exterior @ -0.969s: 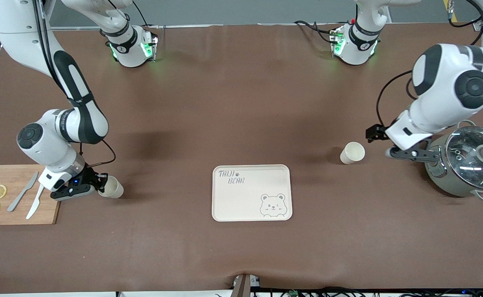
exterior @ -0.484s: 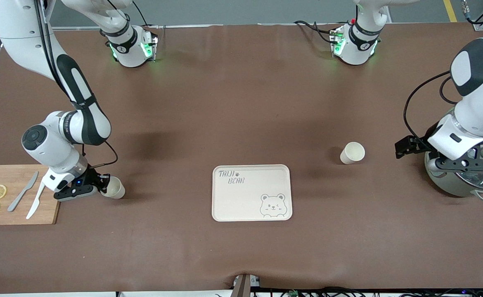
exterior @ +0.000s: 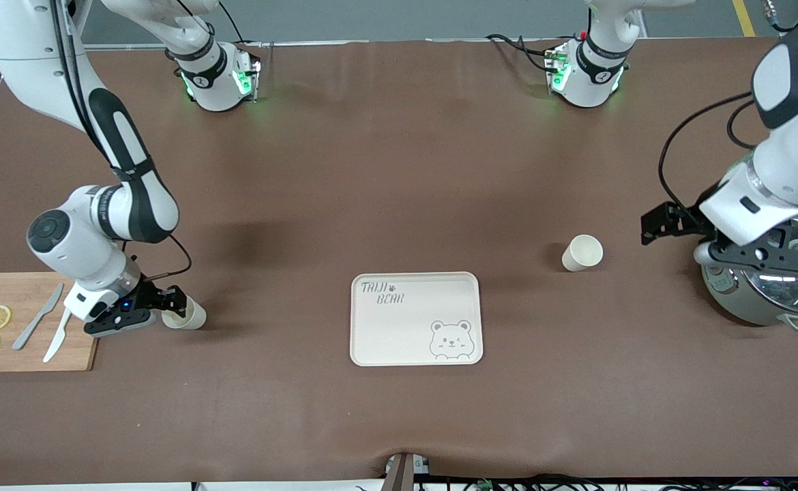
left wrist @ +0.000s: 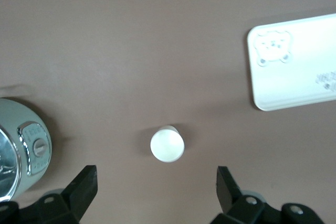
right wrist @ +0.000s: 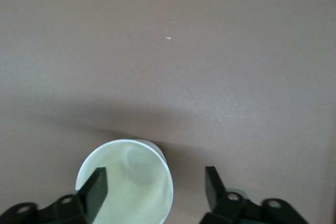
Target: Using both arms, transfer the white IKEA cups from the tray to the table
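Note:
One white cup stands on the table beside the cutting board, toward the right arm's end. My right gripper is open at its rim; in the right wrist view one finger hangs over the cup's mouth and the other stands outside its wall, right gripper. The other white cup stands upright between the tray and the pot. My left gripper is wide open and empty, up over the pot's edge, apart from that cup, left gripper.
A cream bear tray lies mid-table, also in the left wrist view. A grey-green pot with glass lid stands at the left arm's end. A wooden cutting board with two knives and lemon slices lies at the right arm's end.
The left gripper drew back from its cup toward the pot. At the right gripper, the cup went from tilted to upright on the table.

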You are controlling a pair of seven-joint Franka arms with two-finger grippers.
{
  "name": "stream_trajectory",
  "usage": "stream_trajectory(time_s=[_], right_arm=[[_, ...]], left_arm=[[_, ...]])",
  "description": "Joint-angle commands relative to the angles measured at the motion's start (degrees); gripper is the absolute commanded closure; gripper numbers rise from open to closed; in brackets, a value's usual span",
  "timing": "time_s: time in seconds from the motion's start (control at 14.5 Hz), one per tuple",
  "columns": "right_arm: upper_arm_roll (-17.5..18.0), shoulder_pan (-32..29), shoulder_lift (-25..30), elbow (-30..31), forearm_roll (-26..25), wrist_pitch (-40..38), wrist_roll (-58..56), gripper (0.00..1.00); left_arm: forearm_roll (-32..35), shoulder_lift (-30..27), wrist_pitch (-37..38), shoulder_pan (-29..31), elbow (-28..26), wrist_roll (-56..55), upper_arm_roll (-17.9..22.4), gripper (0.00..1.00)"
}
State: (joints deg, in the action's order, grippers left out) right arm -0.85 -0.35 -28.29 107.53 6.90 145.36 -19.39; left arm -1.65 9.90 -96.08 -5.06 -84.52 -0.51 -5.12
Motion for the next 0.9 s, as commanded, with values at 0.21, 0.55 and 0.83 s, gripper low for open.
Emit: stream_trajectory(time_s=[0.21,0.55,0.83], right_arm=[[0.50,-3.78,2.01,-22.07,0.57,-33.86,-0.04,0.00],[1.02,-2.99,13.23,-26.67,-5.74,-50.69,9.45,0.00],[0.85,-2.72,22.91,-25.80,-7.08,-57.90,14.35,0.00]], left_arm=[[-2.31,-6.02,6.26,-1.53,4.28,-3.42,1.26,0.00],[-0.73,-6.82,9.58,-3.64,4.02,-4.94,1.25,0.00],[5.07,-6.82,16.61,-3.55,3.93,4.18,1.52,0.00]])
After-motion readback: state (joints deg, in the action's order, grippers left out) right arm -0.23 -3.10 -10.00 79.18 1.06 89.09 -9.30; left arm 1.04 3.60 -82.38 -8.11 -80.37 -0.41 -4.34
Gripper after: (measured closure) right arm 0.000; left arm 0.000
